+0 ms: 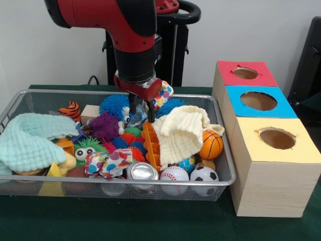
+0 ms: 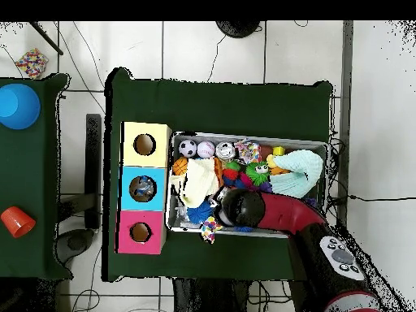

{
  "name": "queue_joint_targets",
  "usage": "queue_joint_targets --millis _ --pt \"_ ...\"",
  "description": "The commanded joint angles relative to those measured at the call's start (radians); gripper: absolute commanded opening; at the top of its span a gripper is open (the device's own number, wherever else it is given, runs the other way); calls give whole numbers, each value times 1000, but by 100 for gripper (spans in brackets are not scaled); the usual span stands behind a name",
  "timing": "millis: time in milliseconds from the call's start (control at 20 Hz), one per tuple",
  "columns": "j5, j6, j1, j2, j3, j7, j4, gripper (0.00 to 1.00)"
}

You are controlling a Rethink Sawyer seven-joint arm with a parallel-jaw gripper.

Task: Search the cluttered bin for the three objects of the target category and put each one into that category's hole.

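My gripper (image 1: 142, 109) reaches down into the back middle of the wire bin (image 1: 226, 145). Its fingers stand apart around a shiny pale-blue thing (image 1: 140, 116) between a blue spiky ball (image 1: 114, 104) and a cream knitted cloth (image 1: 183, 133). A multicoloured cloth (image 1: 163, 93) hangs just beside the gripper body. At the bin's front right lie a basketball (image 1: 211, 145), a baseball (image 1: 174, 174), a soccer ball (image 1: 204, 174) and a can (image 1: 142, 171). In the overhead view the arm (image 2: 244, 210) hides the gripper.
Beside the bin stand three wooden boxes with holes in their tops: red (image 1: 266, 79), blue (image 1: 288, 108) and yellow (image 1: 301, 150). A mint cloth (image 1: 30, 140), a purple toy (image 1: 105, 125), an orange divider (image 1: 151, 145) and a patterned cloth (image 1: 108, 163) crowd the bin.
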Motion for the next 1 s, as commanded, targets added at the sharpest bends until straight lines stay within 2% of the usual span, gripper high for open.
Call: queue_joint_targets --millis 50,600,1000 --pt "-68 161 24 58 -22 -81 -142 100" --pt "-94 280 4 140 27 -163 -241 100" --pt "-94 328 -50 181 73 -221 -267 100"
